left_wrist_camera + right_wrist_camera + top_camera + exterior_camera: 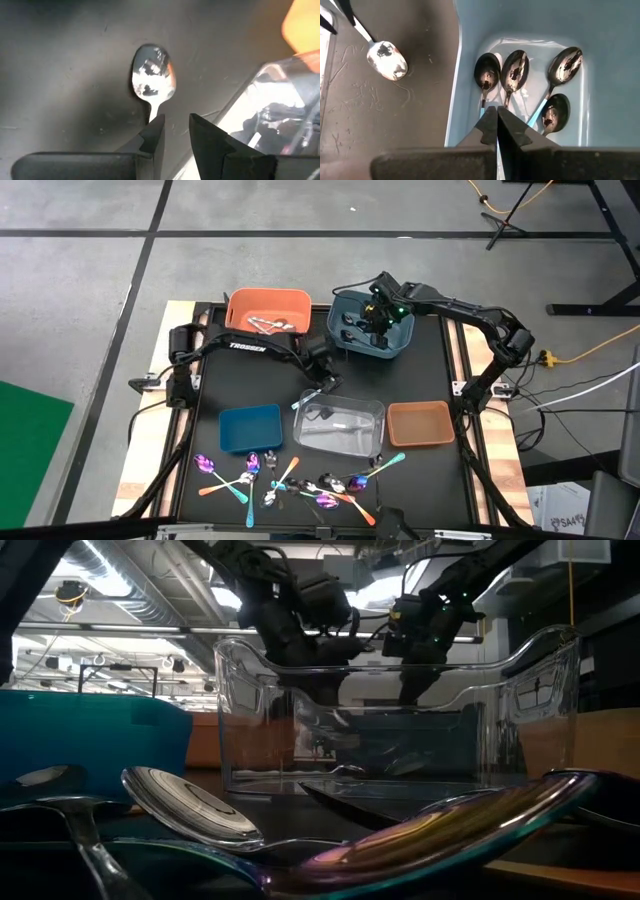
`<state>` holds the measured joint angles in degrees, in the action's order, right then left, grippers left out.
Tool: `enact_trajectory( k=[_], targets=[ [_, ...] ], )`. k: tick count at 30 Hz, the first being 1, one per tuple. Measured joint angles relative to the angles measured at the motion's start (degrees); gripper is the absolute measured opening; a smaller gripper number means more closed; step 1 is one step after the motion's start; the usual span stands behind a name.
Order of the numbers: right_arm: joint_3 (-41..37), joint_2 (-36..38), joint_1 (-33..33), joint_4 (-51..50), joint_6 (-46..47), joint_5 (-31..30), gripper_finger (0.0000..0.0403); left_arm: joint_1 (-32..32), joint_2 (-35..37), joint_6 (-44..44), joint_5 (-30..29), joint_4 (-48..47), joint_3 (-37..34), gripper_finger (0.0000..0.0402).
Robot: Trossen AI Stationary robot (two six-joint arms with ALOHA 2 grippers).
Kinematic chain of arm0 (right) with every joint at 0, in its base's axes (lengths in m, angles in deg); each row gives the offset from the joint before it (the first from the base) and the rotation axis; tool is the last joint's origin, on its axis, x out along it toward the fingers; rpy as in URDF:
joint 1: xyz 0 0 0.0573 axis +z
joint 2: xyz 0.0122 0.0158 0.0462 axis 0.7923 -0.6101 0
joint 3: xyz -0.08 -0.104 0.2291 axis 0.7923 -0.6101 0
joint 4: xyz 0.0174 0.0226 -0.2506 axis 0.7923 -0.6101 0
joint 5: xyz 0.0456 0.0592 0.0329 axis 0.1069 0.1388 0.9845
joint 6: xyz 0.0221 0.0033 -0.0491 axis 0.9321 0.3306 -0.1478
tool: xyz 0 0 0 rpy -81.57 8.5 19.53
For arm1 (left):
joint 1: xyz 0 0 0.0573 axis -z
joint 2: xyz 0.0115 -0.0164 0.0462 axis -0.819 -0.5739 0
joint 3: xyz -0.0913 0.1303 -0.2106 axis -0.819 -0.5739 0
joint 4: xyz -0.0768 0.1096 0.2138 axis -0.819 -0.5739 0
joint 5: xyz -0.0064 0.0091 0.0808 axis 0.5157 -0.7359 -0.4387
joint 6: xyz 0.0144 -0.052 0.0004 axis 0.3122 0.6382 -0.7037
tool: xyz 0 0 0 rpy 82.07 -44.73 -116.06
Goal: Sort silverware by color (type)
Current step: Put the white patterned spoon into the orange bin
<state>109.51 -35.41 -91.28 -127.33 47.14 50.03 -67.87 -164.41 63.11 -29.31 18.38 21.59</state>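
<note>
My left gripper (176, 131) hangs low over the black mat by the clear bin's far left corner (318, 370). A plain silver spoon (152, 80) sticks out past its fingertips, bowl on the mat; the right wrist view also shows this spoon (386, 60). My right gripper (497, 117) is shut and empty above the grey-blue bin (372, 325). In that bin lie several dark-bowled spoons with teal handles (515, 70). More silverware (290, 480), iridescent, orange-handled and teal-handled, lies scattered on the mat at the near edge. My left gripper is open and empty above the silver spoon's handle (156, 116), which runs back along the fingers and disappears behind the left fingertip (152, 137). A narrow gap stays between the fingers. The fingers slant down from above.
The orange bin (268, 310) at the far side holds a few silver pieces. The clear bin (340, 425) sits in the middle, with the blue bin (250, 427) on its left and the brown bin (420, 423) on its right. In the low view, spoons (190, 805) lie before the clear bin (400, 710).
</note>
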Motion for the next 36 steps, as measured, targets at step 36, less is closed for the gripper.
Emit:
enact_trajectory(
  k=[36],
  targets=[
    [0.0,0.0,0.0,0.2,0.0,0.0,0.0001,0.3,-3.1,0.0,-5.9,1.8,0.0,0.0082]
  ],
)
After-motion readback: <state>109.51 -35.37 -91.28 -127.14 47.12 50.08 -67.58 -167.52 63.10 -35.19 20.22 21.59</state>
